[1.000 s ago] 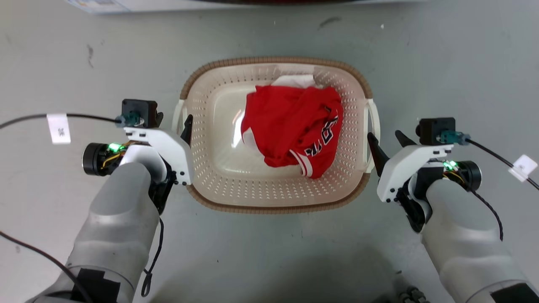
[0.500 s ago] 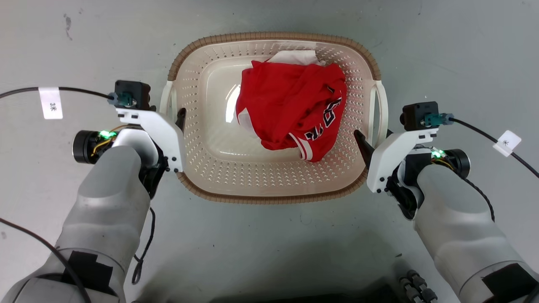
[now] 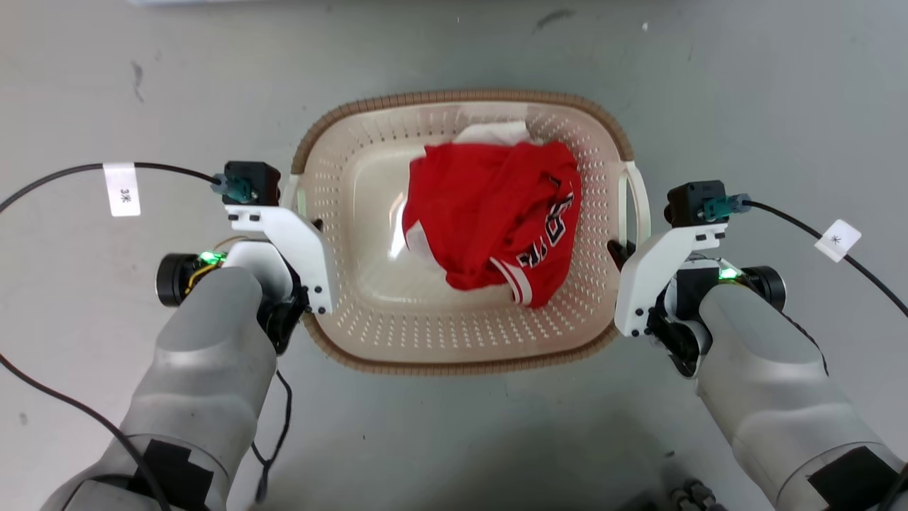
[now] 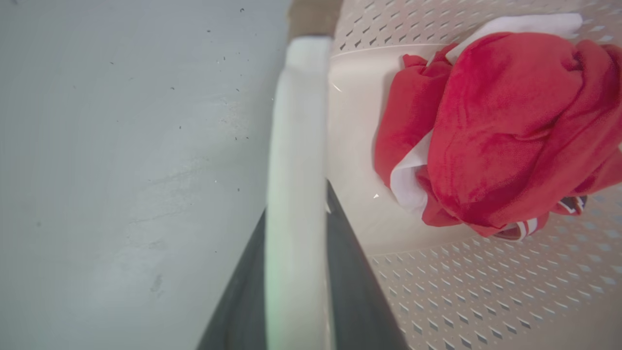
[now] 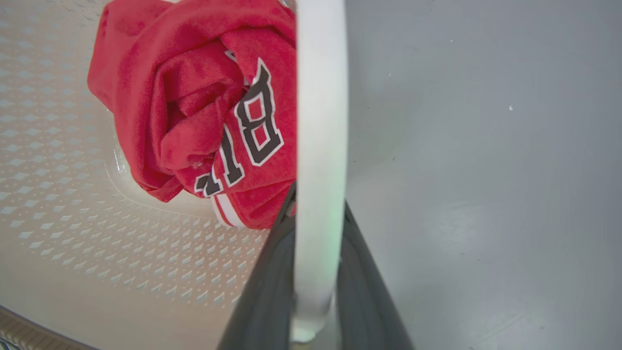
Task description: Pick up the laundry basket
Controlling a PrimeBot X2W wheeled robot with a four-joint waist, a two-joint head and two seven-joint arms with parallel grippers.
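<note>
The laundry basket (image 3: 454, 363) sits between the arms. The left gripper (image 4: 296, 209) clamps its left handle (image 4: 297, 121), the right gripper (image 5: 318, 199) its right handle (image 5: 320, 97).

- The laundry basket (image 3: 461, 365) stands on the floor (image 3: 454, 440), between both arms.
- A garment (image 3: 489, 213) lies inside it, toward its right, far side.
- The left gripper (image 3: 308, 223) straddles the left handle (image 4: 296, 146).
- The right gripper (image 3: 624, 248) straddles the right handle (image 5: 320, 121).
</note>
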